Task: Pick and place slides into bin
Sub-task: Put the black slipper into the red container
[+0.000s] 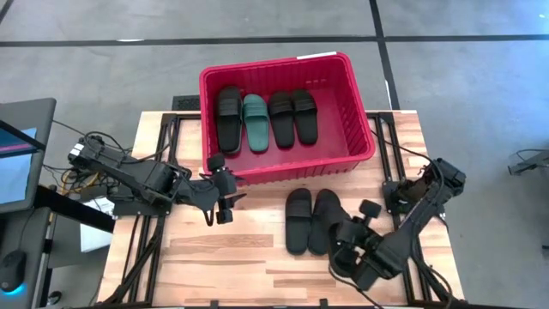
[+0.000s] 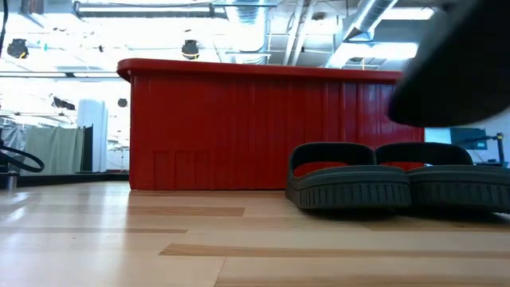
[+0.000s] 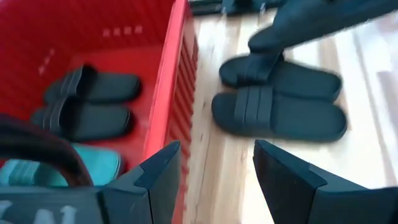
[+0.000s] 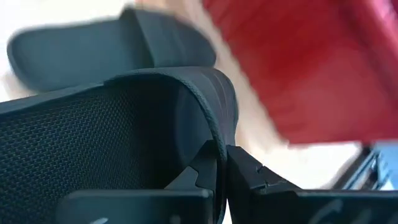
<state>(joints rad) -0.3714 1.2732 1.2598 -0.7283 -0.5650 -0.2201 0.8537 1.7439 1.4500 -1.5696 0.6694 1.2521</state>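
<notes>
From above, the red bin is sitting at the far middle of the table, holding four slides side by side: three black and one green. Two black slides are lying just in front of its near wall, touching each other. The right gripper is reaching in from the near right, over the right one of the pair. The left gripper is waiting just beside the bin's near left corner.

At table height, the pair is resting flat on its soles, toes toward the bin wall, while another black slide is hanging at the upper right, held by the right gripper.

The left wrist view is showing its fingers spread apart with nothing between them, the pair well ahead.

The right wrist view is showing its fingers pressed together, pinching the thin strap edge of a black slide. Gripping the strap is likely the easiest hold for lifting it over the rim.
</notes>
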